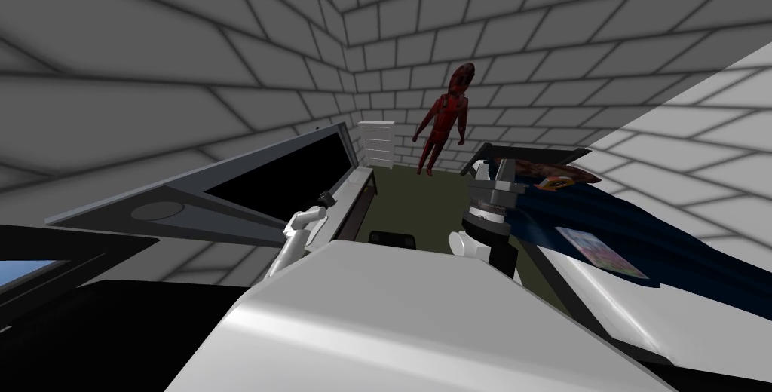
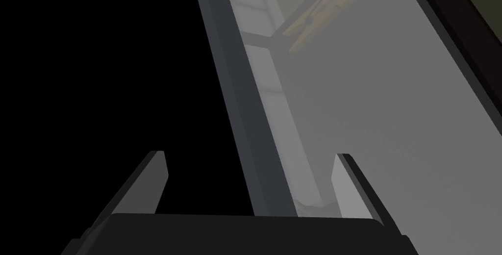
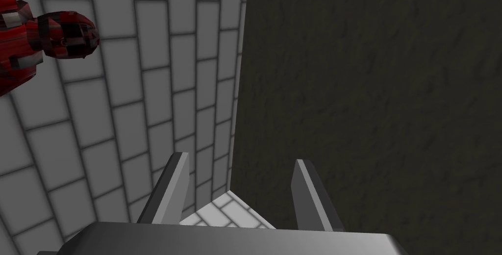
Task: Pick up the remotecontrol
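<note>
Grey brick walls [image 1: 151, 71] are seen on every side. On the right, a bed [image 1: 678, 244] with a dark blue cover is set along the wall. On the left, a television [image 1: 286, 176] with a black screen is stood on a long grey stand [image 1: 354, 191]. A dark olive floor [image 1: 430, 199] is laid between them. At the far wall a red figure [image 1: 445, 116] is placed, with a white chest of drawers [image 1: 377, 142] just to its left. A pale book [image 1: 603, 253] is laid flat on the bed, and an orange thing [image 1: 558, 182] lies farther along it. A dark box [image 1: 392, 239] is set on the near floor.

The left gripper [image 2: 250, 156] is held at the stand, fingers spread wide with nothing gripped; a tan object [image 2: 326, 14] is seen at the far end of the grey surface. The right gripper [image 3: 240, 156] is raised by the bed's left edge, also spread and empty.

Which of these small things is the remote control cannot be told.
</note>
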Motion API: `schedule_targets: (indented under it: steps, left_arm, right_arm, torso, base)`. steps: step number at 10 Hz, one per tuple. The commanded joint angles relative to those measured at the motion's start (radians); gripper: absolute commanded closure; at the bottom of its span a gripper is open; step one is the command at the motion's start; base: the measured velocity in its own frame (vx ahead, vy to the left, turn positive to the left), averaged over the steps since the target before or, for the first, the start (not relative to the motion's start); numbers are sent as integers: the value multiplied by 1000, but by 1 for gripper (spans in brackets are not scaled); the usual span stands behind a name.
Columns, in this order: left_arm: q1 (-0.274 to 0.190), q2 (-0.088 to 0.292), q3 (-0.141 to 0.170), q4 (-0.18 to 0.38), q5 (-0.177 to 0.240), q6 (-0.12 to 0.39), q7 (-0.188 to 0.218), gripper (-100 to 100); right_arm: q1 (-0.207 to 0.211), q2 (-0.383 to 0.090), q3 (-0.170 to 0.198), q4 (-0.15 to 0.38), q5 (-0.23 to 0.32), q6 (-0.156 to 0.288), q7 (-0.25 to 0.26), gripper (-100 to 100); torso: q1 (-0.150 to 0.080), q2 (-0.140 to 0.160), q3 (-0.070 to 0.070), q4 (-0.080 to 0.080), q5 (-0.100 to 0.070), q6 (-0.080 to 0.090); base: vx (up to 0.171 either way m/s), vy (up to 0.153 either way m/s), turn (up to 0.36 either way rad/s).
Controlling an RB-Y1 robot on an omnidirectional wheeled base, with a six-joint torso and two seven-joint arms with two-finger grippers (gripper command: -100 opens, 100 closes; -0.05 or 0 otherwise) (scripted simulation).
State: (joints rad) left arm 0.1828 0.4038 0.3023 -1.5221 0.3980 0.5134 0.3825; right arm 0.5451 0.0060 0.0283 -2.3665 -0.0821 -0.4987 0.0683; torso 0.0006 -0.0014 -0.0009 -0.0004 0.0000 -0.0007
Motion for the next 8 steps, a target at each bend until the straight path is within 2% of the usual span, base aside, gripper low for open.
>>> schedule_targets:
  steps: [1,2,4,6,7,8]
  left_arm:
    - [-12,23,6,50,32,50,21,-100]
    - [-12,23,6,55,32,56,21,-100]
    - [-28,52,12,129,75,124,57,-100]
    - [-28,52,12,143,75,141,57,-100]
    - [-34,65,12,178,96,182,75,-100]
    - [-34,65,12,186,96,182,75,-100]
  right_arm:
    - [0,0,0,0,0,0,0,0]
    - [0,0,0,0,0,0,0,0]
    - [0,0,0,0,0,0,0,0]
    - [0,0,0,0,0,0,0,0]
    - [0,0,0,0,0,0,0,0]
    - [0,0,0,0,0,0,0,0]
  torso:
    - [0,0,0,0,0,0]
    - [0,0,0,0,0,0]
    - [0,-1,0,0,0,0]
    - [1,-1,-1,0,0,0]
    - [0,1,0,0,0,0]
    - [0,1,1,0,0,0]
  base:
    - [29,10,-18]
    - [30,10,-9]
    - [55,30,-6]
    - [29,21,1]
    - [16,15,11]
    - [21,17,5]
